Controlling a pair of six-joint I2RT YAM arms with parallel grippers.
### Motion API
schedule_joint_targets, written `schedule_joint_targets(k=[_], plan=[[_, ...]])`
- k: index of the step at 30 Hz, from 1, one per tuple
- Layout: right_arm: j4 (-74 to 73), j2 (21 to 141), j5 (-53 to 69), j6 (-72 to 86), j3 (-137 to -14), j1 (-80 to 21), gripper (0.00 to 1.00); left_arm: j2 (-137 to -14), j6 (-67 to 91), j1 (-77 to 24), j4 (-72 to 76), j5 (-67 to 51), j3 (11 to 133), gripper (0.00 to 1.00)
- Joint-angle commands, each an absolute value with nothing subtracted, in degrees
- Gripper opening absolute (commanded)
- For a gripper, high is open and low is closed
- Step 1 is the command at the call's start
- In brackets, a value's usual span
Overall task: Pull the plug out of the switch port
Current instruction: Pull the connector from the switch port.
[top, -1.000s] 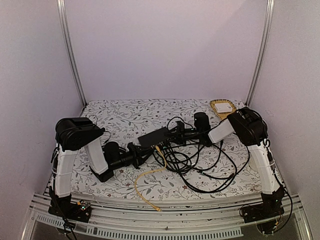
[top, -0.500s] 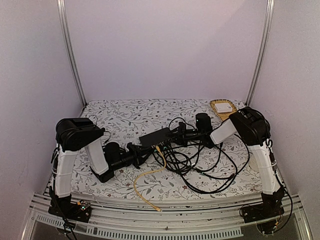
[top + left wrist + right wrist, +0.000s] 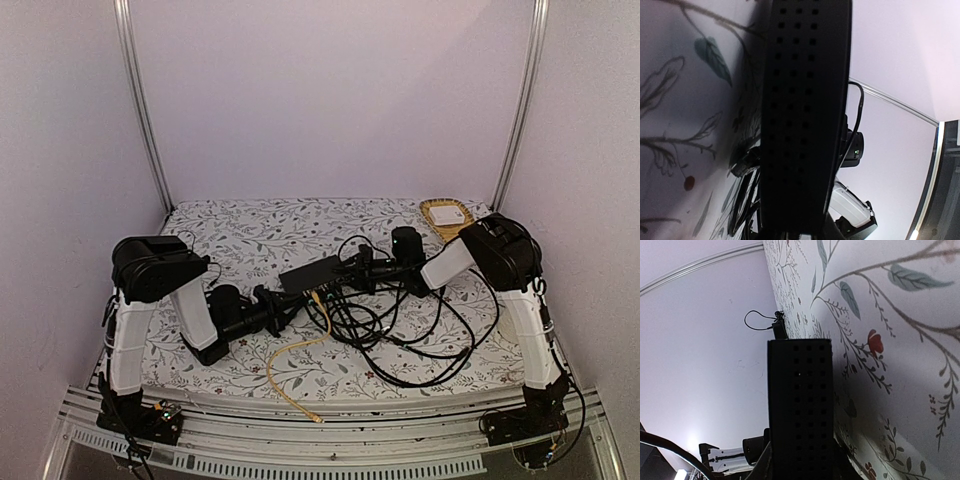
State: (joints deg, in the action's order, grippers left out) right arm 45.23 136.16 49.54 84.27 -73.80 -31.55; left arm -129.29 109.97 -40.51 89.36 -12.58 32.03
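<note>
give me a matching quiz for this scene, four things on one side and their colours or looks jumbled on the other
Things:
1 switch
2 loose cable near the front edge
3 small box in the basket
4 tablecloth

Looks:
a white
b floral print
c black
d yellow

Pairs: 1-c, 2-d, 3-a, 4-b
</note>
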Motion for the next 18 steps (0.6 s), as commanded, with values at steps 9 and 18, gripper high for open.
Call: schedule_joint_targets(k=[9,18], plan=[[51.69,129.68,53.53,86.09,-73.70,-33.31,0.02,-145.90,110.75,-41.22,104.41,-9.40,33.48,0.12],[51.84,129.76,54.04,85.78,-73.50,-33.30,0.02,-145.90,109.18,-40.79,104.41,-11.50,33.99,0.05]])
